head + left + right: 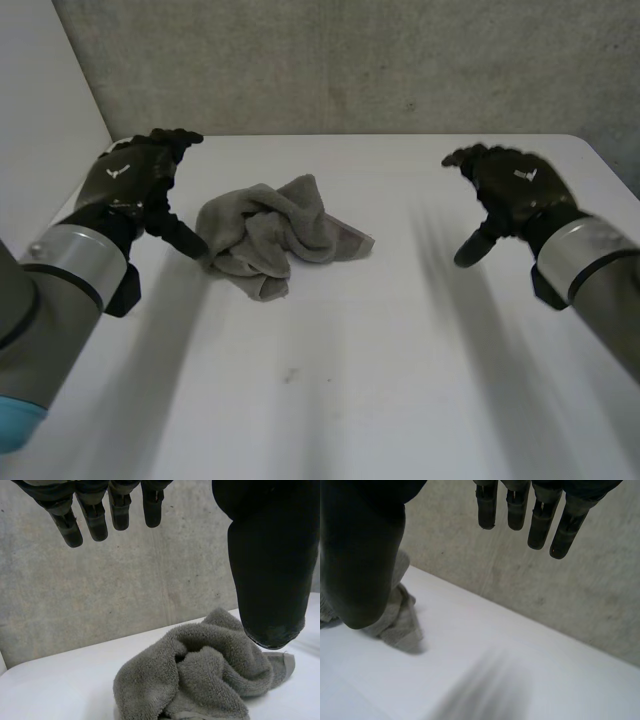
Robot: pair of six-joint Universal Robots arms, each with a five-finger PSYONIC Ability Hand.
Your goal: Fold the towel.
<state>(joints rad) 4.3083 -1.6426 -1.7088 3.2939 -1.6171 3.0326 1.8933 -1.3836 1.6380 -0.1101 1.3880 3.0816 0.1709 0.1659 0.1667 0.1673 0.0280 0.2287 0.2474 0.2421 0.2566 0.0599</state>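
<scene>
Setting: robot test bench in a lab-type room. Evidence: plain white tabletop (pixel 400 380) set against a bare grey concrete wall (pixel 350 60), with a smooth white panel (pixel 40 90) on its left side. Two grey-jointed robot arms, left arm (pixel 60 270) and right arm (pixel 600 265), reach over the tabletop. One crumpled grey towel (pixel 280 235) lies on it.

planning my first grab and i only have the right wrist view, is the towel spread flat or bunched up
Observer: Bunched. The head view shows the towel as a crumpled heap on the table.
Operator: is my hand on it
Observer: No. The right hand is open over bare table, apart from the towel.
Operator: and the other one
Observer: The left hand is open, its thumb tip at the heap's edge; I cannot tell whether it touches.
</scene>
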